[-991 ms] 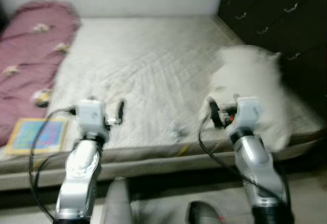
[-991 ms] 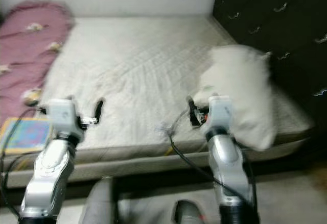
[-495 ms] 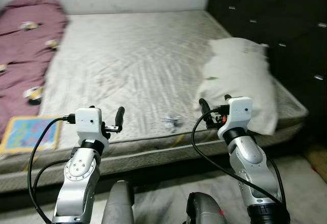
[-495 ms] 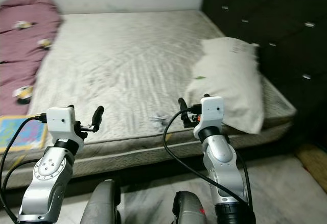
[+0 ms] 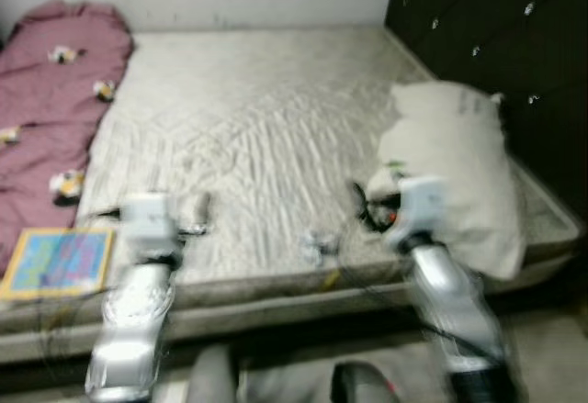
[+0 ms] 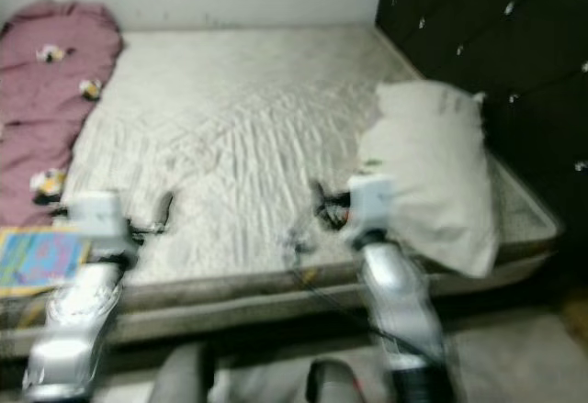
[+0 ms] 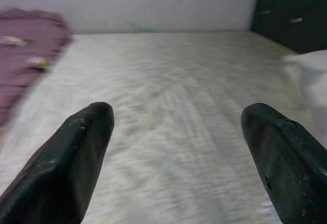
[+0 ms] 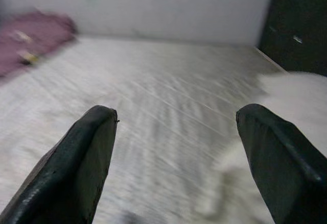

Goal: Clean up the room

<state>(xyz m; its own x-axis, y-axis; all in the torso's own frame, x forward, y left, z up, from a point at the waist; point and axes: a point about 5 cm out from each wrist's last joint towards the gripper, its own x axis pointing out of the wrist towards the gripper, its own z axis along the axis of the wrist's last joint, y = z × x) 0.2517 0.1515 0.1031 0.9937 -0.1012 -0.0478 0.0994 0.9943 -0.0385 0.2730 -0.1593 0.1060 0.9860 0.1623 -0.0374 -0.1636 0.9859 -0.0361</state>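
A white pillow (image 5: 455,169) lies on the bed (image 5: 266,137), at its right side near the front edge, close against the dark tufted headboard (image 5: 496,45). Its lower corner hangs a little past the mattress edge. The right end effector (image 5: 367,203) is raised just in front of the pillow's near left corner, and in the blurred head views I cannot tell whether it touches the fabric. In the right wrist view its two black fingers (image 8: 76,168) stand wide apart with nothing between them, and the pillow shows as a pale mass beside the far finger.

A small crumpled scrap (image 5: 319,243) sits on the mattress near the front edge, between the two arms and nearer the right one. It is too blurred to identify.

The left end effector (image 5: 196,212) is held up over the front left part of the mattress, well apart from the pillow. Its fingers (image 7: 66,168) are also spread wide and empty, pointing across the bare quilted mattress.

Along the bed's left side lies a maroon blanket (image 5: 50,109) with small pale motifs. At the front left corner rests a flat, colourful book (image 5: 60,261), just beside the left arm.
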